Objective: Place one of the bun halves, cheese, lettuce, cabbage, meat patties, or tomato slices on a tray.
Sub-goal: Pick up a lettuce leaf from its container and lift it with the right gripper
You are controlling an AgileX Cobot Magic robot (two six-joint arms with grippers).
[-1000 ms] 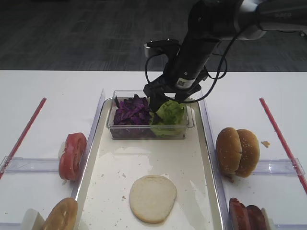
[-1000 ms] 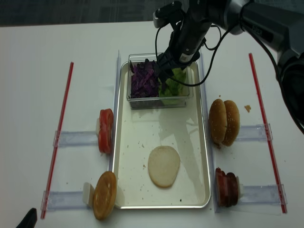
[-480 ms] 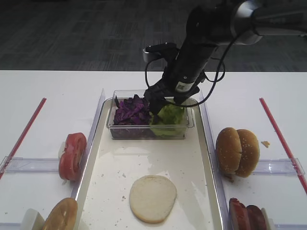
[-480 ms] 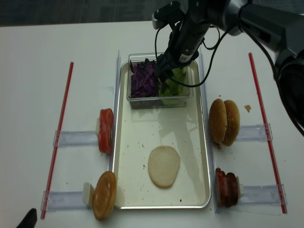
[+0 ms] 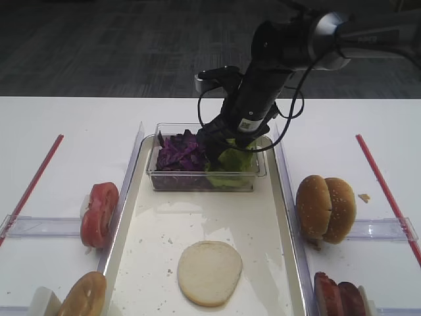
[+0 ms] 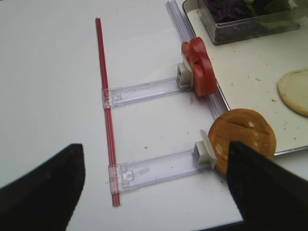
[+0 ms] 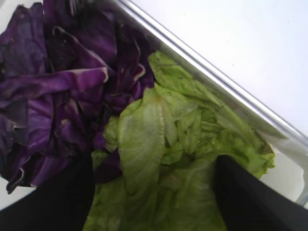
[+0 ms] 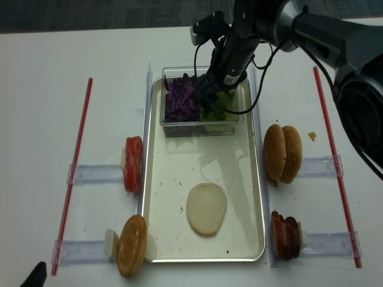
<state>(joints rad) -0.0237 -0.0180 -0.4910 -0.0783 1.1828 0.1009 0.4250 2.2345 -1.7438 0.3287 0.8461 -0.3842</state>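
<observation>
Up in the top middle of the frame, the right hand (image 5: 220, 141) reaches down into the clear tub (image 5: 205, 180), its fingers (image 7: 243, 192) spread wide on either side of the lettuce (image 5: 231, 160) without closing on it. The cabbage (image 5: 179, 151) fills the tub's left half, touching the lettuce. The tub sits at the far end of the tray (image 5: 276, 224), between its long raised rims. A pale bun disc (image 5: 209, 272) lies flat near the tray's lower edge, with bare tray between it and the tub. Tomato slices (image 5: 99, 214) stand just outside the left rim, bun halves (image 5: 325, 208) and meat patties (image 5: 339, 295) outside the right. The left hand (image 6: 154, 187) hovers over open worktop (image 5: 59, 178), fingers wide apart, holding nothing.
</observation>
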